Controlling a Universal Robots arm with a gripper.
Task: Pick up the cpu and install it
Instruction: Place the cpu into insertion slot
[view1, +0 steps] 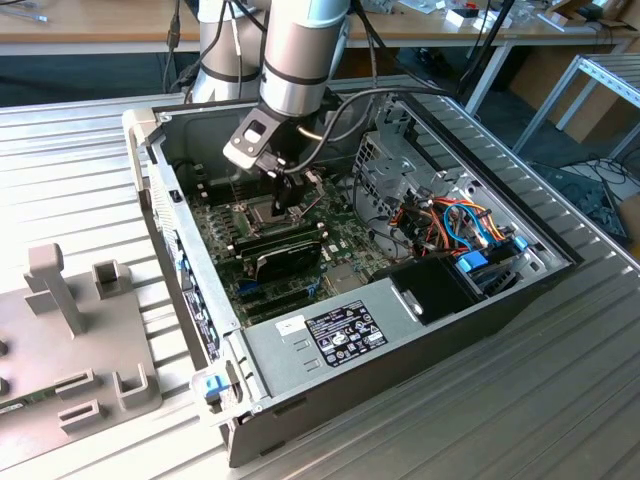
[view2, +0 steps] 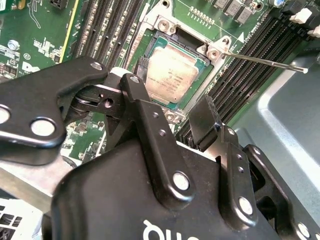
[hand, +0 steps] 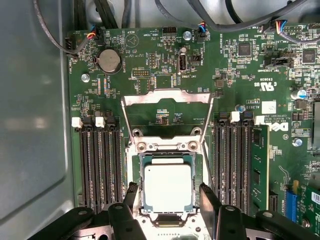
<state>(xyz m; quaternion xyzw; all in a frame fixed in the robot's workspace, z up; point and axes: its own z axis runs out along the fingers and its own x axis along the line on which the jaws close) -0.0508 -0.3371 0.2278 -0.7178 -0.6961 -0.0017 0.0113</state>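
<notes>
The cpu (hand: 167, 187), a small square chip with a dull silver top, lies flat in its socket on the green motherboard (hand: 240, 80); the second wrist view shows it too (view2: 172, 75). My gripper (hand: 168, 190) is open and straddles the chip, one black fingertip (hand: 131, 192) on each side, with a narrow gap to the chip's edges. In the exterior view the gripper (view1: 283, 195) reaches down into the open computer case (view1: 150, 130) over the socket area.
The socket's metal frame (hand: 167, 97) is hinged open and its thin lever (view2: 265, 61) sticks out. Memory slots (hand: 100, 160) flank the socket, one holding a green module (hand: 260, 160). A power supply (view1: 340, 335), drive cage (view1: 390, 165) and cables (view1: 460, 225) crowd the case.
</notes>
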